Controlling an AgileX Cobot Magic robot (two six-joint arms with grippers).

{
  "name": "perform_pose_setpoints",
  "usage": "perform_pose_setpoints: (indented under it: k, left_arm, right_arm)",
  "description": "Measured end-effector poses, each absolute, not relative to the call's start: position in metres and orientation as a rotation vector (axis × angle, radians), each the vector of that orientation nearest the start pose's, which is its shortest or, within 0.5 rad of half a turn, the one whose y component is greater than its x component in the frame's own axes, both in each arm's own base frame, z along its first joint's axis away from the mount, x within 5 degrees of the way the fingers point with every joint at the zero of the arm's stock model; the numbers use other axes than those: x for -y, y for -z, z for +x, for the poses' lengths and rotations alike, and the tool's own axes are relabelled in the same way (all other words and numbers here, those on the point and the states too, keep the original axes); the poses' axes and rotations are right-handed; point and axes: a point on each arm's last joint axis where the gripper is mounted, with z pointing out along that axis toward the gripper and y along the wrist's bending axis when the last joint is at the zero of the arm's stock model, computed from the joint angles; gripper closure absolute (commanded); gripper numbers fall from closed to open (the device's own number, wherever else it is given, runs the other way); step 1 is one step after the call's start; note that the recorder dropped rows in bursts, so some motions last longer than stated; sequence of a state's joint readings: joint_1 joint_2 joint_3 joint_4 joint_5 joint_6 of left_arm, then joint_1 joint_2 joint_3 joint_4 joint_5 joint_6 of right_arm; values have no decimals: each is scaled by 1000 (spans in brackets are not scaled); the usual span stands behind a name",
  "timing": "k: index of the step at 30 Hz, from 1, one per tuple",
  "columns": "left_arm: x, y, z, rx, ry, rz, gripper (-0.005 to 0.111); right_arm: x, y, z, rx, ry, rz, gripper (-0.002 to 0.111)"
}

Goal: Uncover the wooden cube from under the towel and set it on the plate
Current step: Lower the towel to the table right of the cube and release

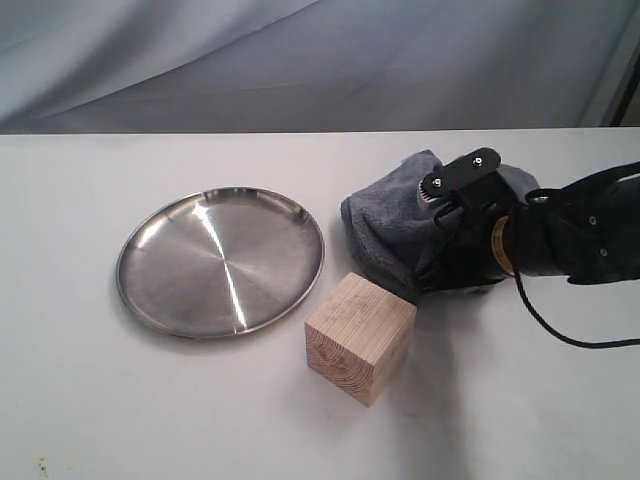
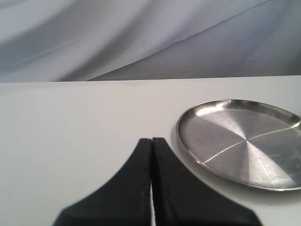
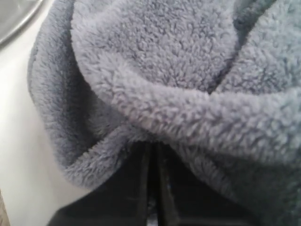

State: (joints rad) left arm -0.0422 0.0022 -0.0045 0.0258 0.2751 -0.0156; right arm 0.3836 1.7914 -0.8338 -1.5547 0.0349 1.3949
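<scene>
The left hand [image 2: 151,146] shows only in its own wrist view: its two dark fingers are pressed flat together with nothing between them, over bare white tabletop [image 1: 80,400], with the plate's rim just beside them.

The plate [image 1: 220,262] lies in the left half of the tabletop, about midway between the far and near edges. It is round, shallow and shiny, and nothing rests on it.

Just past the plate's right side, closer to the near edge, the wooden cube [image 1: 358,337] stands uncovered on the tabletop. It is turned so that one corner points toward the near edge, and grain lines run across its top and side faces. A narrow gap separates it from the plate's rim. Its far corner comes up against the lower fold of the towel [image 1: 385,225]; whether the two touch cannot be told.

The towel sits bunched in a heap right of the middle, clear of the plate.

The right hand [image 3: 153,155] reaches in from the right edge, its fingers closed tight on a fold of the fleece.
</scene>
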Motion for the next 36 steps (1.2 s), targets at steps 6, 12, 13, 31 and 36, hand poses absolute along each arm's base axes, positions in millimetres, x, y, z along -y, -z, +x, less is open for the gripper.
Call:
perform_pose_setpoints:
  k: [6, 12, 13, 31, 36]
  left_arm:
    - [2, -190, 55, -1756, 18, 40, 107]
    - [2, -190, 55, -1756, 18, 40, 107]
    - [2, -190, 55, -1756, 18, 40, 107]
    - [2, -190, 55, -1756, 18, 40, 107]
    - [2, -190, 55, -1756, 18, 40, 107]
  right_arm:
    - [-123, -141, 313, -2370, -59, -620, 71]
    - [-117, -141, 315, -2377, 21, -576, 8]
    - [-115, -141, 316, -2379, 41, -566, 5]
    - [-123, -226, 284, -2119, -240, -592, 3]
    - [-117, -209, 270, -2169, -227, -628, 3]
